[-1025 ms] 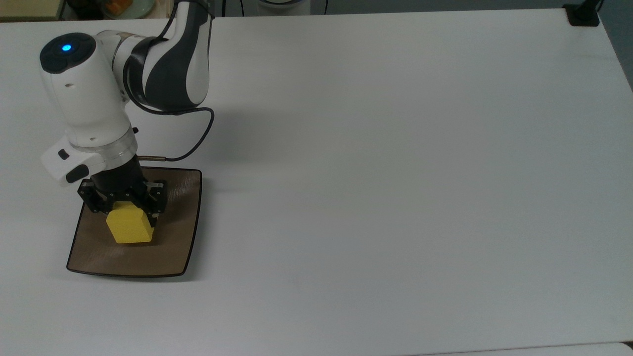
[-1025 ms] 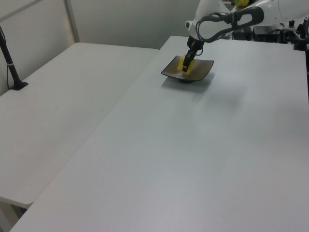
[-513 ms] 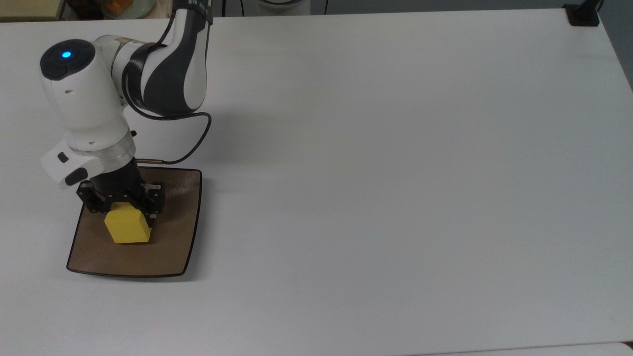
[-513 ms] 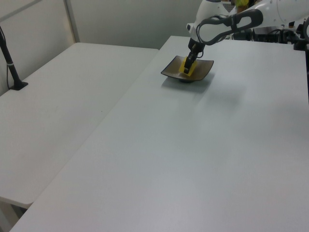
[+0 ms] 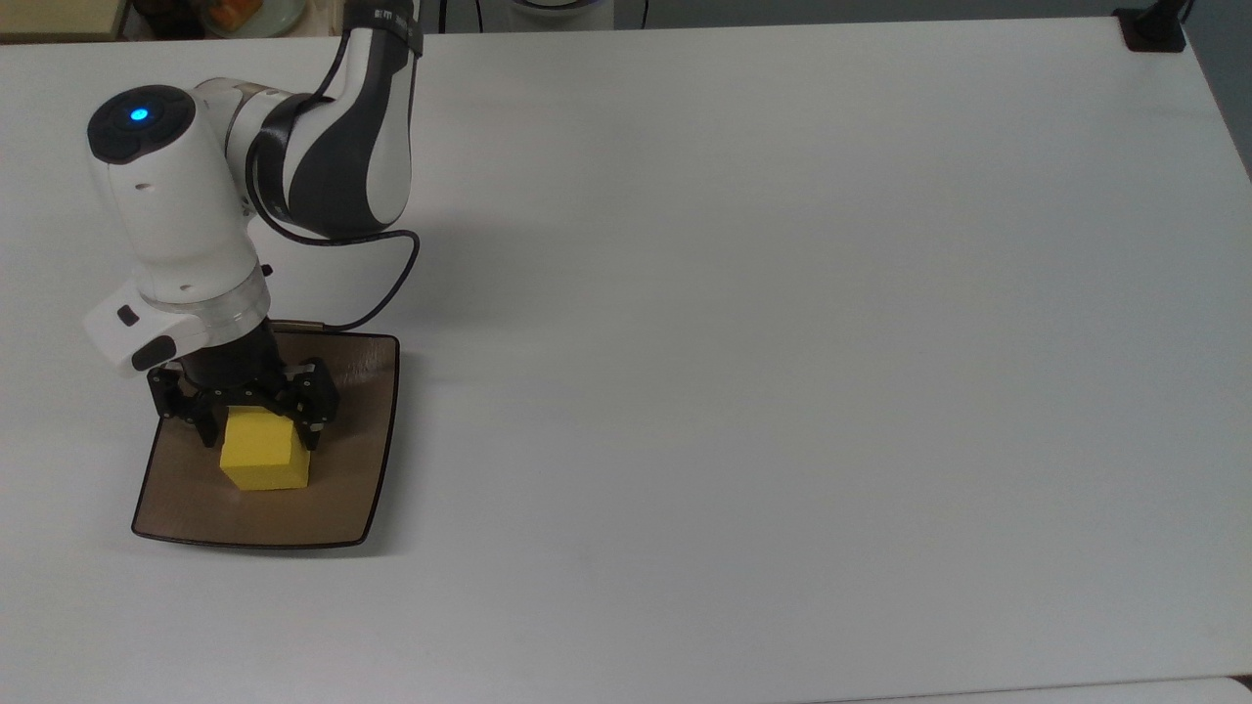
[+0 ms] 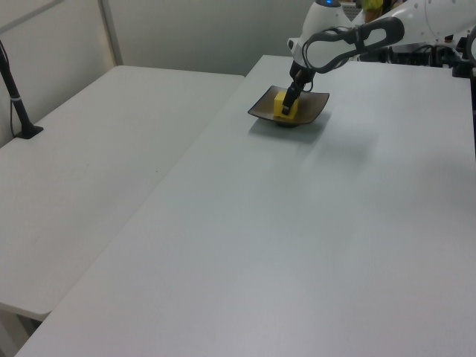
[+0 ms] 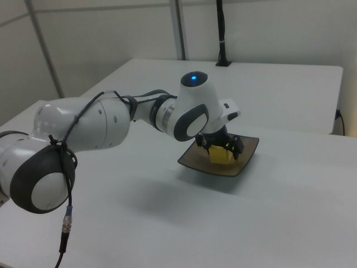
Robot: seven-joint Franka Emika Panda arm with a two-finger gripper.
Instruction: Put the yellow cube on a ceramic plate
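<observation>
The yellow cube [image 5: 264, 457] sits flat on the brown ceramic plate [image 5: 342, 489], a little toward the top view's left of the plate's middle. My gripper [image 5: 259, 427] points down over the cube, open, with one black finger [image 5: 207, 427] on each side of it and small gaps showing. In the left view the cube [image 6: 282, 105] rests in the plate [image 6: 312, 105] under the gripper [image 6: 288, 100]. The right view shows the cube [image 7: 221, 156] on the plate [image 7: 192, 160], with the gripper [image 7: 223, 147] straddling its top.
The plate lies near the white table's [image 5: 782, 391] left edge in the top view. A black cable [image 5: 396, 284] loops from the wrist behind the plate. A black clamp [image 5: 1152, 29] sits at the far right corner. A second table [image 6: 89, 163] with a black post [image 6: 15, 89] adjoins.
The cube was tilted and held between the fingers; now it lies flat on the plate. The fingers have spread apart and the wrist shifted slightly.
</observation>
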